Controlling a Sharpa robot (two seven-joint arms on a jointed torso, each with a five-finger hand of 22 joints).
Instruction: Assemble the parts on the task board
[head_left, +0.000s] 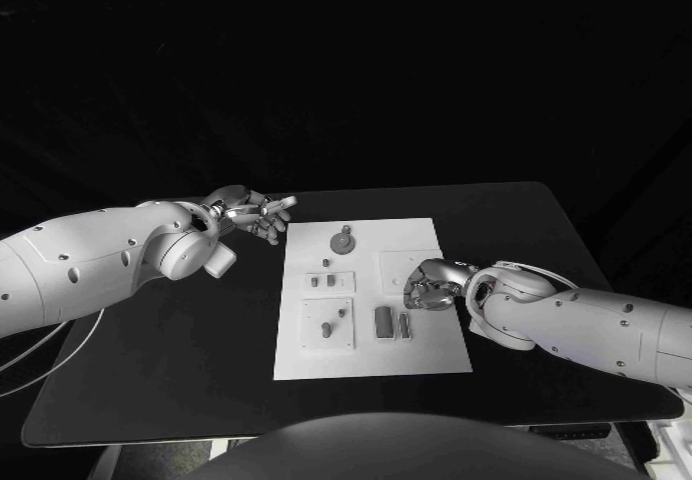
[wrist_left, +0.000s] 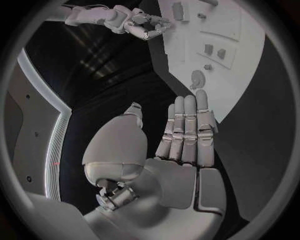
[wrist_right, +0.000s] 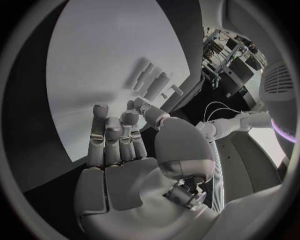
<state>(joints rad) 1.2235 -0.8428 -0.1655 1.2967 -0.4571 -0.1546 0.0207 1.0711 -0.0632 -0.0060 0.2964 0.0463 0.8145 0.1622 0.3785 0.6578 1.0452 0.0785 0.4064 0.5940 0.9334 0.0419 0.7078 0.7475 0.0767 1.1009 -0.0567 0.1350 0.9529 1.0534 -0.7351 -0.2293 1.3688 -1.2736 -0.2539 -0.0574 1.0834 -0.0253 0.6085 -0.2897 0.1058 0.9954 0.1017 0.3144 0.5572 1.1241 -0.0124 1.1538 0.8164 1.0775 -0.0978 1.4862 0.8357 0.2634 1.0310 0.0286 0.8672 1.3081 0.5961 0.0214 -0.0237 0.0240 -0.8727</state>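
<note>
White task board (head_left: 433, 355): was laid at the middle of the black table (head_left: 173, 370), its long sides running from the near edge toward the far edge.
Grey parts: a round piece (head_left: 343, 241) was seen near the board's far edge, two small pieces (head_left: 330, 282) by its left edge, and two cylinders lying (head_left: 392, 323) nearer the near edge.
Left hand (head_left: 254, 215): was held above the bare table just off the board's far left corner; fingers (wrist_left: 187, 131) were stretched out side by side, nothing gripped.
Right hand (head_left: 430, 284): was held over the board's right edge; fingers (wrist_right: 112, 137) were curled partway, nothing between them.
</note>
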